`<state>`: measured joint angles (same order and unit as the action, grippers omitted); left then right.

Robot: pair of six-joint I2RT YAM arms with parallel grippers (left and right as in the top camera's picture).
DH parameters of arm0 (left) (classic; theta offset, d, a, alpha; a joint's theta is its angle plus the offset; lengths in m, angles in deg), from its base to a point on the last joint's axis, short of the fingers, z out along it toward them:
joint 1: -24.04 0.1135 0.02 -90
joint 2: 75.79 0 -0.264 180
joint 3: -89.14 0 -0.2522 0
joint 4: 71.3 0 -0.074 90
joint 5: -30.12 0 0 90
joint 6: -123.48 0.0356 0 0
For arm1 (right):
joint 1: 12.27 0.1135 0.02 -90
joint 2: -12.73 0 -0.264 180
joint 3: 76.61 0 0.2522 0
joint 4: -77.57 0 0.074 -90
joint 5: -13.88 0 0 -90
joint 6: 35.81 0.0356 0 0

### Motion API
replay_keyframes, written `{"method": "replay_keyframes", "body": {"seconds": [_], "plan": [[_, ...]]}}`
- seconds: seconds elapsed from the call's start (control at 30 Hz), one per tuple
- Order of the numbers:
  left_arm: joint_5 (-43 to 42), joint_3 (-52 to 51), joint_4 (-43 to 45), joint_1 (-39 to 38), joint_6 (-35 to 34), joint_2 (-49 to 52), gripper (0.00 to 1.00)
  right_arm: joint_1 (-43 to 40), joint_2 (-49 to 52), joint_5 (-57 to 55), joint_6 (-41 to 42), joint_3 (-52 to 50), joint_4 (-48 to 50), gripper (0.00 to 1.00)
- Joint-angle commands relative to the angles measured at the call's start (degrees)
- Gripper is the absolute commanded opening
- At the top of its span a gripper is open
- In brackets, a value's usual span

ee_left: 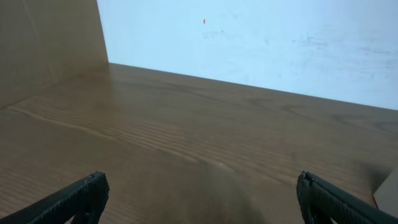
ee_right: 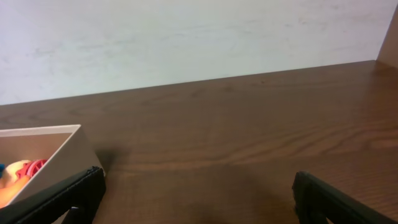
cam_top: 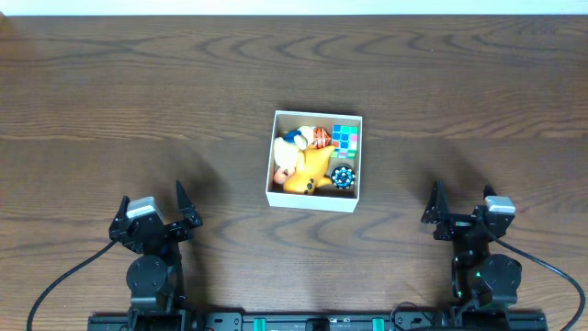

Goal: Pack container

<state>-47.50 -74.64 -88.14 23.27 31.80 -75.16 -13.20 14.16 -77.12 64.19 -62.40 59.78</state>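
The container (cam_top: 313, 201), a square white-walled box, sits at the middle of the table. Inside it lie a yellow toy (cam_top: 303, 168), an orange and white toy (cam_top: 315, 138), a coloured puzzle cube (cam_top: 345, 138) and a small dark blue ball (cam_top: 343, 177). My left gripper (cam_top: 175, 213) is open and empty at the near left, far from the box. My right gripper (cam_top: 448, 212) is open and empty at the near right. The right wrist view shows a corner of the container (ee_right: 62, 152) at the left, with orange and red toy parts (ee_right: 22, 171) inside.
The wooden table (cam_top: 138, 101) stretches around the box. A pale wall (ee_left: 261, 43) stands beyond the far edge. In the left wrist view a pale sliver shows at the right edge (ee_left: 388, 193).
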Motion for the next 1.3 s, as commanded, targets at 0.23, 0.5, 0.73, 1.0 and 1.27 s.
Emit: {"method": "replay_keyframes", "body": {"seconds": [0.23, 0.5, 0.73, 1.0, 1.27], "plan": [[-3.91, -2.03, -0.72, 0.39, -1.03, -0.52, 0.98, -0.17, 0.02, 0.37, -0.68, -0.13, -0.24, 0.99], [-4.46, -2.03, -0.70, 0.39, -2.32, -0.22, 0.98, -0.17, 0.02, 0.37, -0.68, -0.13, -0.24, 0.99], [-4.44, -2.03, -0.70, 0.39, -2.29, 0.11, 0.98, -0.17, 0.02, 0.37, -0.68, -0.13, -0.24, 0.99], [-4.44, -2.03, -0.68, 0.39, -2.29, 0.11, 0.98, -0.17, 0.02, 0.37, -0.68, -0.13, -0.24, 0.99], [-4.44, -2.03, -0.70, 0.39, -2.29, 0.11, 0.98, -0.17, 0.02, 0.37, -0.68, -0.13, -0.24, 0.99]]}}
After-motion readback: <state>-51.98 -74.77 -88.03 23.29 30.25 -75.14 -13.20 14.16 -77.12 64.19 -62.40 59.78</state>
